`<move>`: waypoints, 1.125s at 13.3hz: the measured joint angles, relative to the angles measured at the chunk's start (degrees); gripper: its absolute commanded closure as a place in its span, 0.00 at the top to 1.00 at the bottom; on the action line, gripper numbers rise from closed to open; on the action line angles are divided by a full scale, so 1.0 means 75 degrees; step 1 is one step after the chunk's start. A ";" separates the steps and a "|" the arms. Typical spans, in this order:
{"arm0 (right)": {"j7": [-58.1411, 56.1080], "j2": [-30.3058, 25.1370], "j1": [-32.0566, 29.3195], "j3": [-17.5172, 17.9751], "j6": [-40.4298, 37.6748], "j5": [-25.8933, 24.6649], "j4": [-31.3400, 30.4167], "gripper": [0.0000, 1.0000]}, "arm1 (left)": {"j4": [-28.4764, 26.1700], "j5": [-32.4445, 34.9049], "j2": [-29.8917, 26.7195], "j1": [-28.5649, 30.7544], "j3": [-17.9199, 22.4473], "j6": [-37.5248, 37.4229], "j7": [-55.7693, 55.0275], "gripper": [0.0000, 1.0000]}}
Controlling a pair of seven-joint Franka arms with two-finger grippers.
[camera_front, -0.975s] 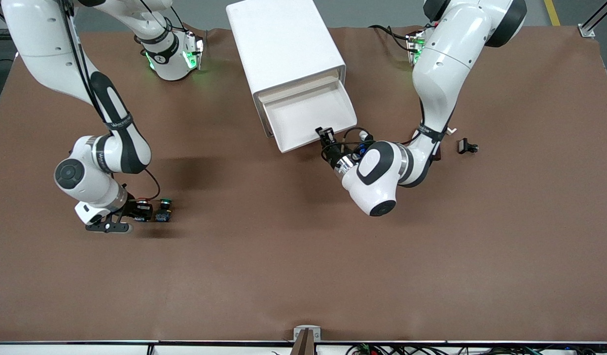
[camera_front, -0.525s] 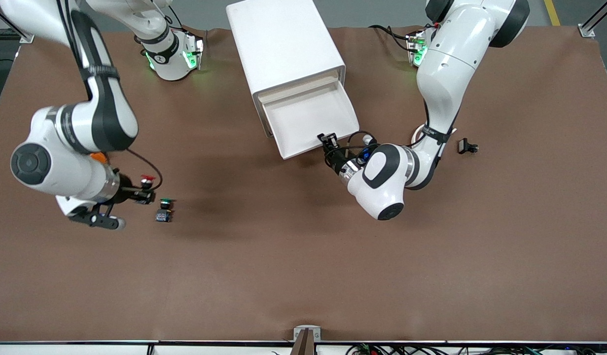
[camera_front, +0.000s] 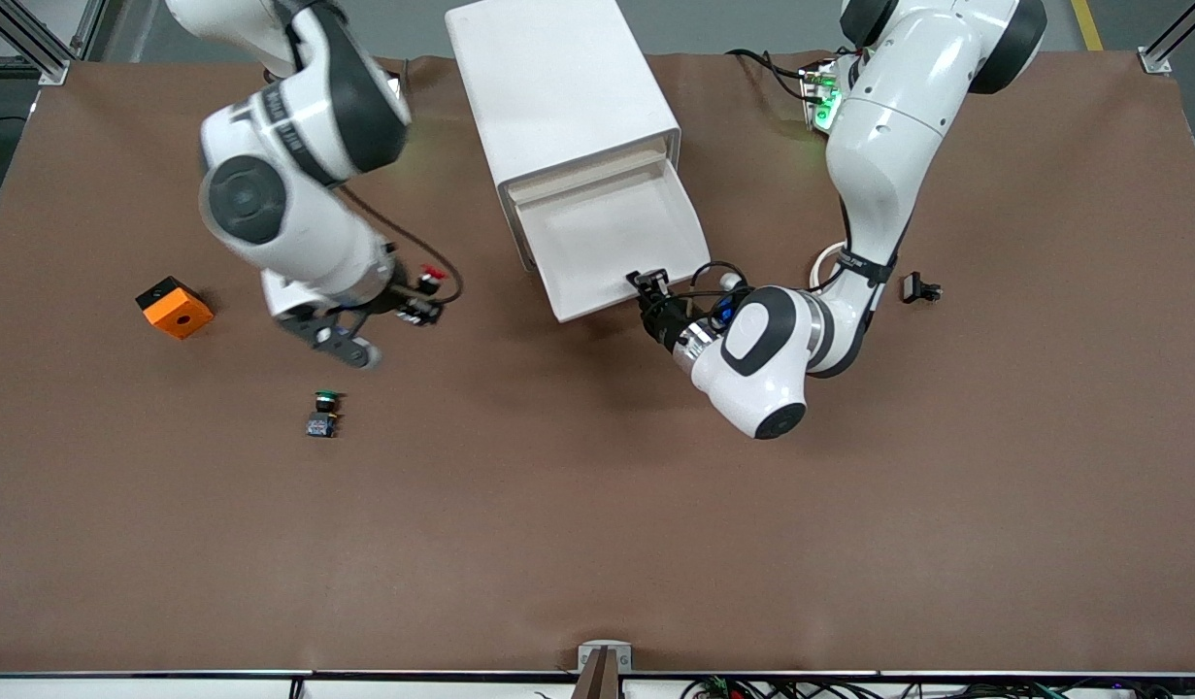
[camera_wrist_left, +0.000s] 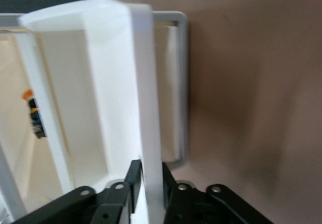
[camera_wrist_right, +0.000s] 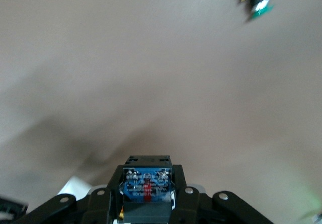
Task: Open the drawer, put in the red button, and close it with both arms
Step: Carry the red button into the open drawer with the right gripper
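Observation:
The white cabinet (camera_front: 558, 87) stands at the robots' edge of the table, and its drawer (camera_front: 607, 228) is pulled open and has a small dark part with an orange cap inside. My left gripper (camera_front: 647, 283) is shut on the drawer's front wall (camera_wrist_left: 146, 108), one finger on each side (camera_wrist_left: 149, 176). My right gripper (camera_front: 424, 301) is shut on the red button (camera_front: 428, 280) and holds it in the air over bare table, between the orange cube and the cabinet. In the right wrist view the button's dark blue body (camera_wrist_right: 147, 186) sits between the fingers (camera_wrist_right: 147, 194).
The twin switch with a green cap (camera_front: 323, 413) lies on the table nearer the front camera than the right gripper; it also shows in the right wrist view (camera_wrist_right: 255, 2). An orange cube with a hole (camera_front: 175, 308) lies toward the right arm's end. A small black part (camera_front: 917, 287) lies toward the left arm's end.
My right gripper has lifted the red button from beside the green-capped switch and carried it toward the cabinet, uncovering the orange cube. My left gripper keeps its hold on the drawer front.

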 measured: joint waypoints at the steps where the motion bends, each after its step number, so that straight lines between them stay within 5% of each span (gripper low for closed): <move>1: 0.0552 -0.0003 0.0358 0.0002 0.0026 0.0000 0.0072 0.00 | 0.0017 0.0015 0.0001 0.0001 0.0049 0.0192 0.0241 1.00; 9: 0.3823 0.0112 0.2510 -0.0015 0.0692 -0.0393 0.0351 0.00 | 0.0988 0.0222 -0.0266 0.0155 0.0082 -0.0278 0.1210 1.00; 15: 0.4712 0.1046 0.3195 -0.0025 0.1697 -0.1051 0.0335 0.00 | 0.1197 0.2077 -0.1456 0.0656 0.0093 -0.0816 0.3281 1.00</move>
